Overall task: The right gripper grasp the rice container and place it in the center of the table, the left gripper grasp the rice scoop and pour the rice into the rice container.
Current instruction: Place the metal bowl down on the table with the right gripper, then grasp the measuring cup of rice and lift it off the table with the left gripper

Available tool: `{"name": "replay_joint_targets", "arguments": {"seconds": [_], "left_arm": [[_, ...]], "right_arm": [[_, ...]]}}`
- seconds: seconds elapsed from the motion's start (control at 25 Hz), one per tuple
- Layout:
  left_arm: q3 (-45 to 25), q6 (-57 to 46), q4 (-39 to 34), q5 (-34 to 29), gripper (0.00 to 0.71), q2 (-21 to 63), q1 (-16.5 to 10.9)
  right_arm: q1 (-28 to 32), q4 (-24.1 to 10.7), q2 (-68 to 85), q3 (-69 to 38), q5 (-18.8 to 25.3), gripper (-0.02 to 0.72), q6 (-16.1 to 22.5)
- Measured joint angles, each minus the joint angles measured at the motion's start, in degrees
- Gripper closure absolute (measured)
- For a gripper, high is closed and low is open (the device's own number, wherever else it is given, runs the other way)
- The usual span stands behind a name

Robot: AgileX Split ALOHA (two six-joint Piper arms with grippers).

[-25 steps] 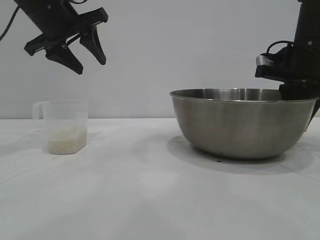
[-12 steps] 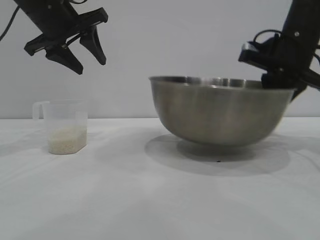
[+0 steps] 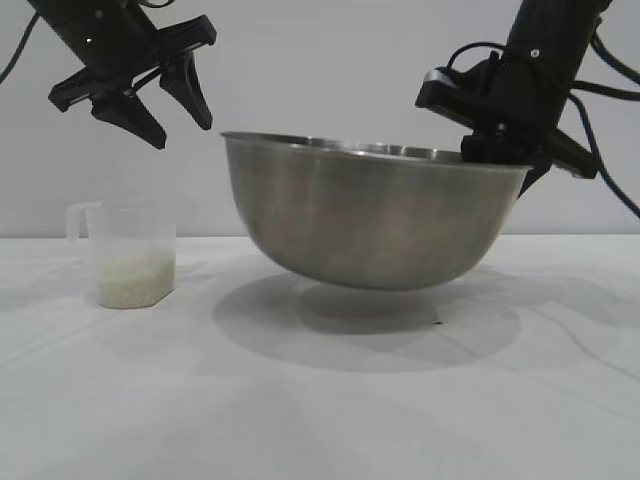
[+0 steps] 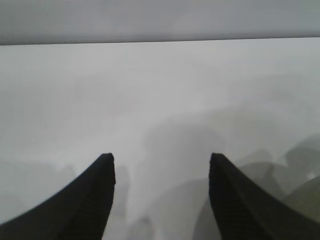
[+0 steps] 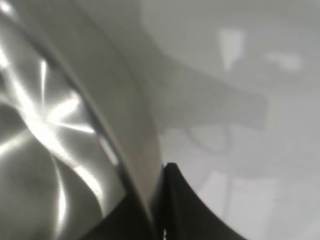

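Brushed-steel round bowl (image 3: pixel 370 215) pinched by right claw (image 3: pixel 497 160).

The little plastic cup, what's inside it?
The rice scoop holds a low layer of off-white rice, seen through its clear wall. It fills only the bottom part; above that the cup looks empty. How the grains lie on top cannot be seen from this side.
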State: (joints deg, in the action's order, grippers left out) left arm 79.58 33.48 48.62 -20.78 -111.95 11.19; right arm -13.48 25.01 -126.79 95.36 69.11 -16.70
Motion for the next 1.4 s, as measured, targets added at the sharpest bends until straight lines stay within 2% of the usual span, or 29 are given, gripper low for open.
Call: {"name": "replay_joint_targets", "arguments": {"seconds": [0.04,0.08,0.36,0.44,0.56,0.68,0.72,0.76,0.92,1.0,1.16,1.4], "left_arm": [[0.0,0.0,0.0,-0.1,0.357,0.0,0.0],[0.0,0.0,0.0,-0.2,0.357,0.0,0.0],[0.0,0.0,0.0,-0.5,0.357,0.0,0.0],[0.0,0.0,0.0,-0.7,0.357,0.0,0.0],[0.0,0.0,0.0,-1.0,0.357,0.0,0.0],[0.0,0.0,0.0,-1.1,0.357,0.0,0.0],[0.0,0.0,0.0,-1.1,0.357,0.0,0.0],[0.0,0.0,0.0,-1.1,0.357,0.0,0.0],[0.0,0.0,0.0,-1.2,0.357,0.0,0.0],[0.0,0.0,0.0,-1.2,0.357,0.0,0.0],[0.0,0.0,0.0,-1.2,0.357,0.0,0.0],[0.0,0.0,0.0,-1.7,0.357,0.0,0.0]], "right_arm": [[0.0,-0.1,0.0,0.0,0.0,0.654,0.0],[0.0,0.0,0.0,0.0,0.0,0.654,0.0],[0.0,0.9,0.0,0.3,0.1,0.363,0.0],[0.0,0.3,0.0,1.8,0.2,0.267,0.0],[0.0,-0.7,0.7,4.6,0.3,0.167,0.7],[0.0,-3.0,3.6,5.8,0.4,0.174,1.1],[0.0,-4.7,4.7,5.8,0.5,0.174,1.4],[0.0,-6.9,5.7,5.8,0.6,0.134,1.9],[0.9,-15.8,9.3,5.8,1.2,0.149,6.9],[2.3,-18.9,11.6,5.7,1.2,0.149,8.4],[5.8,-20.2,16.4,2.7,1.3,0.149,9.7],[11.5,-21.5,28.3,-8.1,1.6,0.149,10.7]]}}
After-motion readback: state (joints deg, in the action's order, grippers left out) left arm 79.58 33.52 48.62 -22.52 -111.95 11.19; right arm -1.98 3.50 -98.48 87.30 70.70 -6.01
